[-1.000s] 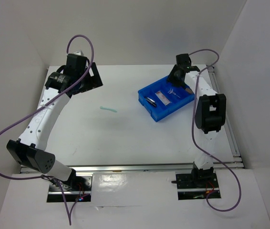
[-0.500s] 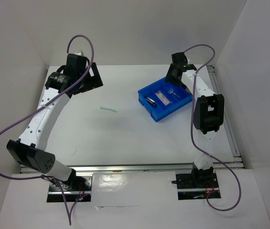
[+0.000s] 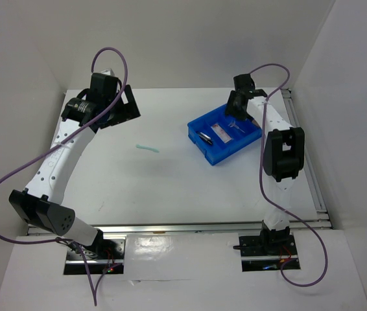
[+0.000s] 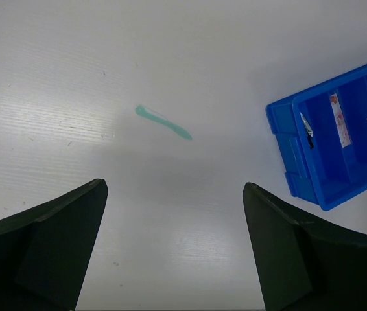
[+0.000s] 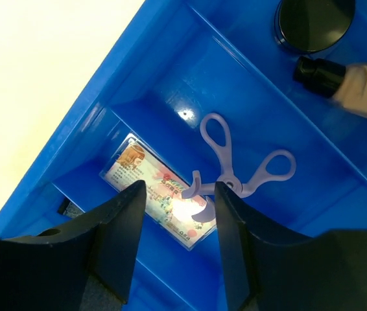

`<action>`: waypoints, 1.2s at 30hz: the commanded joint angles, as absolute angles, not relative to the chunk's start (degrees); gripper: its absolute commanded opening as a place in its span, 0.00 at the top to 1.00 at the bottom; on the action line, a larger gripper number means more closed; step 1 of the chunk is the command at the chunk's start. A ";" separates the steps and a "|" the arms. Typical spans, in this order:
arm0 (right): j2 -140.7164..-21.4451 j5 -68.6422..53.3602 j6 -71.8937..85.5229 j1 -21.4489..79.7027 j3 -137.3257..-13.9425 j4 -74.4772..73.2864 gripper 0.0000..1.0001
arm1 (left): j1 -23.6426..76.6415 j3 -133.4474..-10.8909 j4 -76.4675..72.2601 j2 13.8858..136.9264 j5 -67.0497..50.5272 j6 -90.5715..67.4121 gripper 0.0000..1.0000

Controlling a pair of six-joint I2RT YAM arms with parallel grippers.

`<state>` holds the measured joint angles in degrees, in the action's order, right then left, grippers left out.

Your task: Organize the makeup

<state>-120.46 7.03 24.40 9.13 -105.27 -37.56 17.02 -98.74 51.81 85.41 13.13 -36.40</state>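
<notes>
Fingers (image 5: 122, 240) of right hand (image 5: 178, 201) (parted) flank one end of purple looped piece (image 5: 245, 165).

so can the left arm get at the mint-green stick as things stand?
Probably yes. The mint-green stick lies alone on the bare table, apart from the blue bin. The left wrist view shows it ahead of the left arm's open jaws, with nothing in between.

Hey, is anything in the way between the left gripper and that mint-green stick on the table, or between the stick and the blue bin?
Nothing visible does. The mint-green stick lies alone on bare tabletop ahead of the open left gripper, and only bare tabletop separates it from the blue bin.
</notes>
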 commanded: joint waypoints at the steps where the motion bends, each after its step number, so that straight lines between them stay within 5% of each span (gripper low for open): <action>1: -120.93 5.37 23.64 8.44 -105.12 -37.35 0.47 | 16.70 -99.23 50.01 85.69 12.57 -37.09 0.00; 9: -120.94 5.36 23.12 7.92 -105.12 -37.35 0.63 | 16.70 -99.23 50.01 85.69 12.57 -37.09 0.00; 26: -121.99 5.89 22.59 7.91 -104.06 -37.88 0.68 | 16.70 -99.23 50.01 85.69 12.57 -37.09 0.00; 36: -119.18 6.42 23.29 7.91 -106.52 -38.40 0.93 | 16.70 -99.23 50.01 85.69 12.57 -37.09 0.00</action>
<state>-121.93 4.99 23.27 8.27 -104.60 -37.54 17.02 -98.74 51.79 85.41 13.13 -36.42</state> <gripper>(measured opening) 0.089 1.000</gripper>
